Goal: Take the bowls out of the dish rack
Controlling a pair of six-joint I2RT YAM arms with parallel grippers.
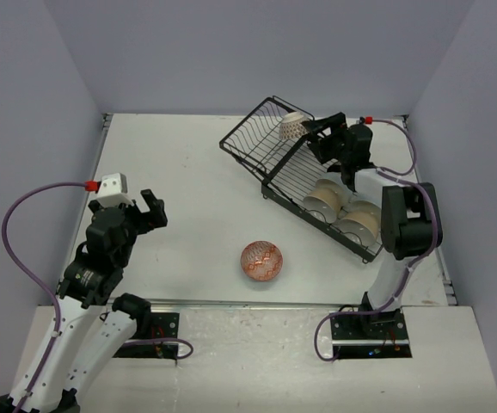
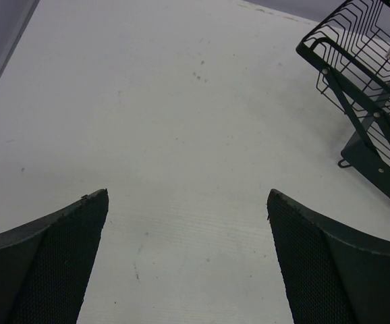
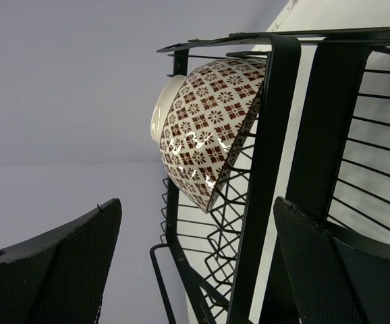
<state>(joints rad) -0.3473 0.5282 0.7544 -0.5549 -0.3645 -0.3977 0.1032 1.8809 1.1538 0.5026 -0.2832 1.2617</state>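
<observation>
The black wire dish rack lies at the back right of the table. A brown-patterned bowl sits tilted in its raised basket end; in the right wrist view this bowl leans against the rack's wires. Several cream and tan bowls stand on edge in the rack's near end. A red-orange patterned bowl sits upright on the table. My right gripper is open and empty just right of the patterned bowl, and its jaws do not touch it. My left gripper is open and empty over bare table.
The rack's raised end shows at the right edge of the left wrist view. Grey walls enclose the table on three sides. The table's front edge runs just behind the arm bases.
</observation>
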